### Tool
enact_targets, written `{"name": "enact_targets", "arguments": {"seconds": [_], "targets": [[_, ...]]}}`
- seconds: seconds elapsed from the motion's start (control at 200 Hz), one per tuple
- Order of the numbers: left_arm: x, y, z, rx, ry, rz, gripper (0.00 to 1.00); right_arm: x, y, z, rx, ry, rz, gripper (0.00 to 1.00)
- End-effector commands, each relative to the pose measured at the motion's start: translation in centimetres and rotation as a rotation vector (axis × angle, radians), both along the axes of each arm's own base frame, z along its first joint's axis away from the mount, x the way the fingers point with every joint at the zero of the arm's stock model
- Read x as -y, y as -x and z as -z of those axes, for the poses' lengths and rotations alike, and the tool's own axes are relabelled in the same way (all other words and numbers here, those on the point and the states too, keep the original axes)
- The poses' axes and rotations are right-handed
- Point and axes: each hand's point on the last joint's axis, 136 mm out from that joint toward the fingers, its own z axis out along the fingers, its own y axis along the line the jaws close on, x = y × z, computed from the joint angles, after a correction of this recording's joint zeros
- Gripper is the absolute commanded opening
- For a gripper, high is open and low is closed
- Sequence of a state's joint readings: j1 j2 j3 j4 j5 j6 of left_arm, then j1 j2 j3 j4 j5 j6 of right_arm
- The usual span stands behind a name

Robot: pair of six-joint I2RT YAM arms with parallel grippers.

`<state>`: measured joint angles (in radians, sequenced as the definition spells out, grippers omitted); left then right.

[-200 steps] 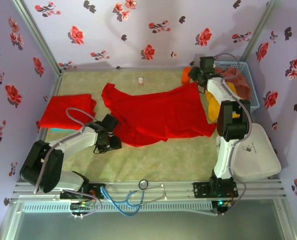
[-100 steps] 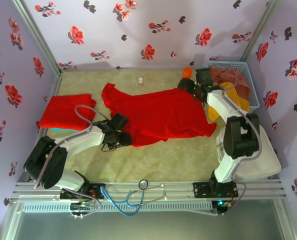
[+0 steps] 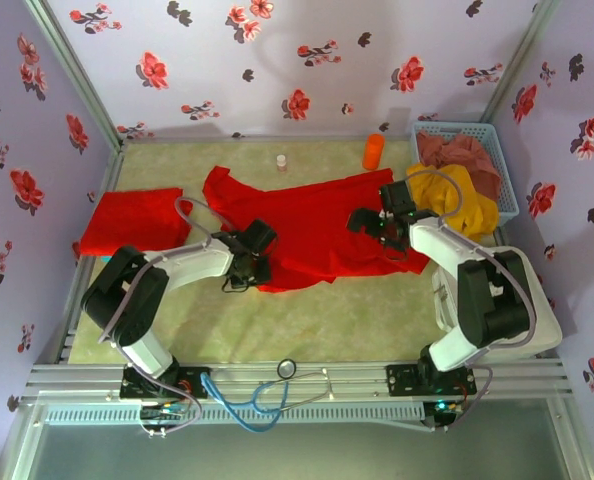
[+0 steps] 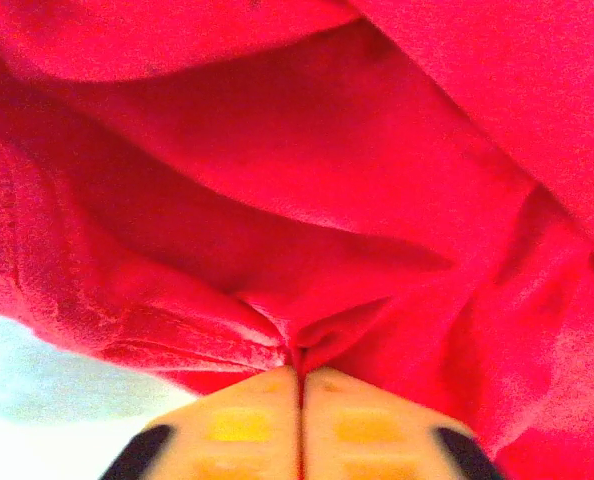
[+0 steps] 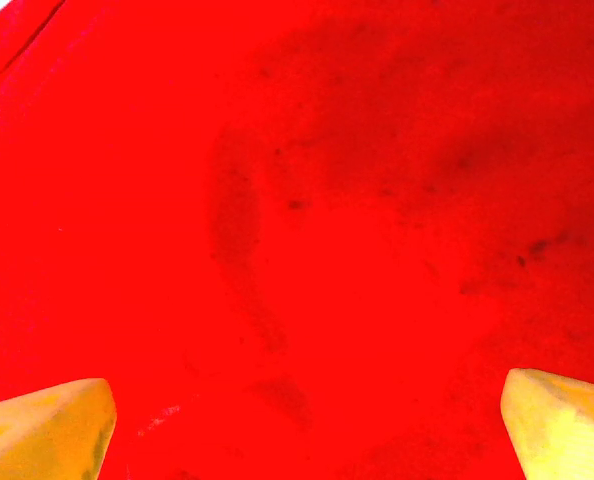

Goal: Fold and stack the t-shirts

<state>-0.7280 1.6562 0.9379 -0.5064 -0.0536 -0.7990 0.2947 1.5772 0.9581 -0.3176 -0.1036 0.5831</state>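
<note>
Two tools meet the spread t-shirt [image 3: 317, 225] on the table [image 3: 377, 300]: our left tool [image 4: 299, 372] is pinched shut on its near edge, our right tool [image 5: 307, 425] gapes empty over it. Pulling one-sided, we may bunch it.

You're looking at soft, matt cloth: the spread t-shirt [image 3: 317, 225] is a fine red knit, fuzzy up close and creased into loose folds. The folded t-shirt [image 3: 132, 222] shows the same dull red fabric. The surface [image 3: 347, 310] under them looks smooth and flat, like pale marble. The left tool [image 4: 299, 385] and right tool [image 5: 302, 390] show smooth yellow plastic faces. The basket [image 3: 508, 190] is pale blue plastic lattice, and the near rail [image 3: 367, 385] is bare, dull metal.
</note>
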Motion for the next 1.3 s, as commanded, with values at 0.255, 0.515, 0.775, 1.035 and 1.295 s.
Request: {"name": "enact_targets", "arguments": {"seconds": [0.255,0.515,0.775,1.035,1.295], "targets": [[-7.5,2.6,-8.3,-0.045,-0.126,0.114,0.00,-0.3,-0.7,5.3,-0.207,0.044,-0.006,0.98],[-15.3,3.3,-8.7,-0.066,-0.133,-0.119,0.00,1.5,-1.0,5.7,-0.226,0.089,0.061,0.98],[-18.4,0.9,-9.2,-0.053,-0.194,-0.225,0.37,2.1,-1.2,4.1,-0.198,0.089,0.061,0.97],[-14.1,3.2,-8.2,-0.068,-0.067,-0.186,0.59,2.3,-0.5,1.1,-0.114,0.068,0.051,0.97],[-5.6,7.8,-6.4,-0.082,0.108,-0.092,0.61,3.1,0.6,-0.2,-0.103,0.088,0.056,0.97]]}}
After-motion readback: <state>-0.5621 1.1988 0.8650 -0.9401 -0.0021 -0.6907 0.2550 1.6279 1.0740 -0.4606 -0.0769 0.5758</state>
